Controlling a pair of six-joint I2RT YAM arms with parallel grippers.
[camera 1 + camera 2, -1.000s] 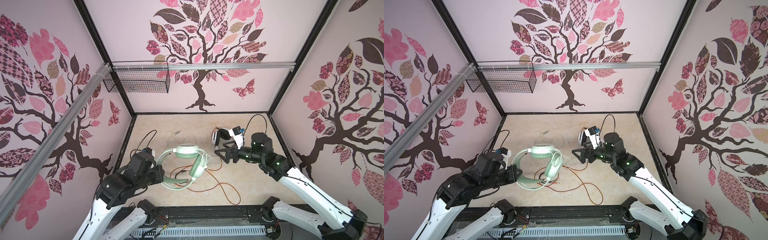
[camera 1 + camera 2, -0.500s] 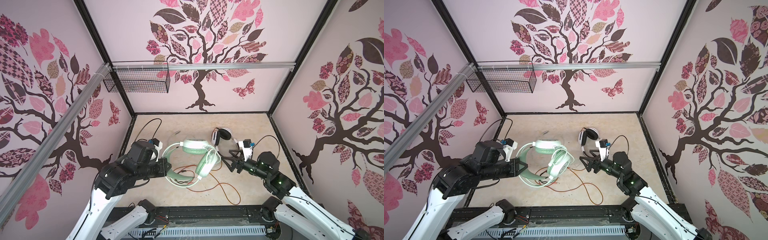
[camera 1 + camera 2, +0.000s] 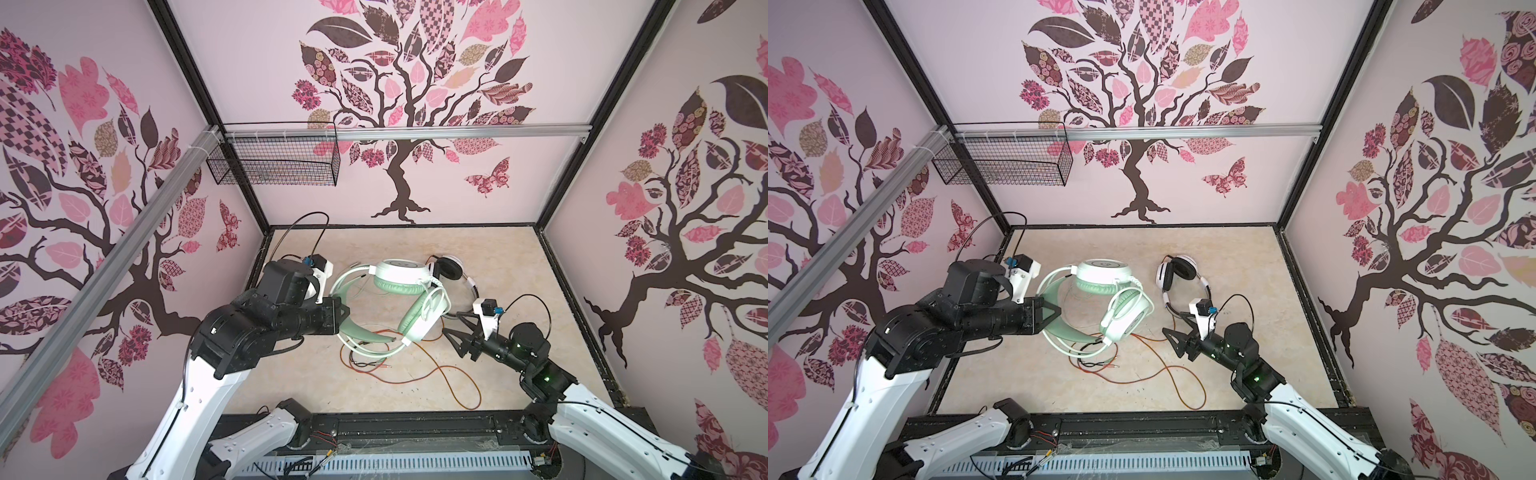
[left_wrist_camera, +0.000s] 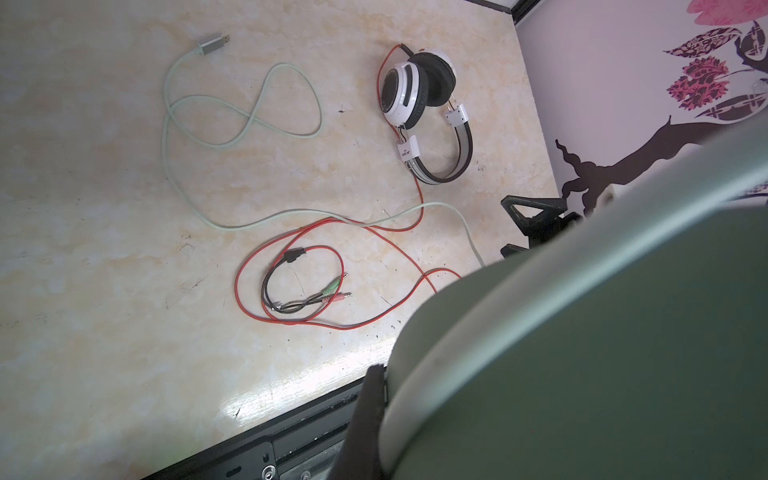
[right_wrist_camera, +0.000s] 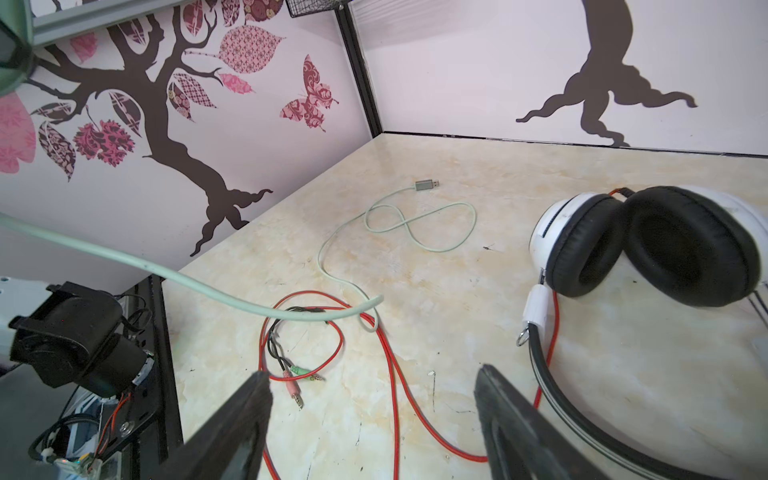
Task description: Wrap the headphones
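Jaws of the left gripper [image 3: 340, 311], centre-left in both top views, are clamped tight on the headband of the mint-green headset [image 3: 401, 277], which hangs clear of the tabletop [image 3: 374, 245]. Its long axis runs left to right: band at the gripper, cups out to the right, one flat with its shell up, the other tilted. I see a faint round logo on the flat cup but can't read it. Its pale green cable [image 5: 178, 275] droops to the table.

Further right, the white-and-black headset [image 3: 448, 268] lies on the table, cups toward the back wall, band curving down-right. The print on its white slider is too tiny for me. Its orange-red cable [image 3: 449, 374] loops across lower centre. The right gripper [image 3: 451, 328] hovers just below the band's end, jaws wide, nothing between them.
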